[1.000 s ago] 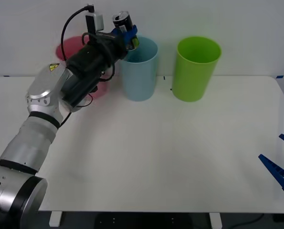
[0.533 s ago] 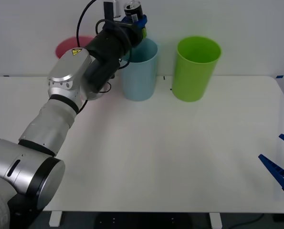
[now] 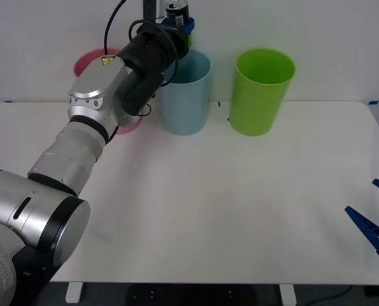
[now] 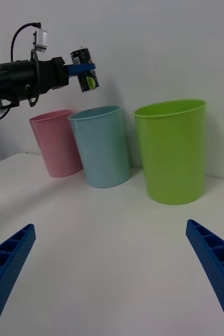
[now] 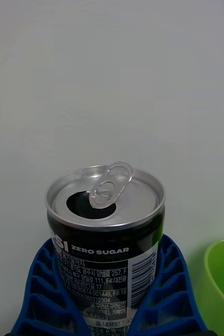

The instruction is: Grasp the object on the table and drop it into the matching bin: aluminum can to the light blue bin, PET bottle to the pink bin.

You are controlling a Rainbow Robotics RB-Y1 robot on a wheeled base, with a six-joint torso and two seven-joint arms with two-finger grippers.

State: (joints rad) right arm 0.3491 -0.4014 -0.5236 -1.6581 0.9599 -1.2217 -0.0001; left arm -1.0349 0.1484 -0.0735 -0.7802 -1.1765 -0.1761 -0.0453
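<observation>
up high, the left pincer [image 3: 178, 25] is clamped around the aluminum can [image 3: 176, 11], upright, with the light blue bin [image 3: 186, 95] just below it and the pink bin [image 3: 92, 64] beside. over the counter [image 3: 227, 210] edge, the right pincer [image 3: 377, 220] sits spread apart.

left arm's stretched way out and up, end effector [image 3: 179, 24] clamped tight; right end effector [image 4: 112, 273] sits low, fingers spread wide.

Opened dark aluminum can [image 5: 105, 239], near upright, above the light blue bin [image 3: 186, 92]; pink bin [image 4: 55, 142] beside.
</observation>
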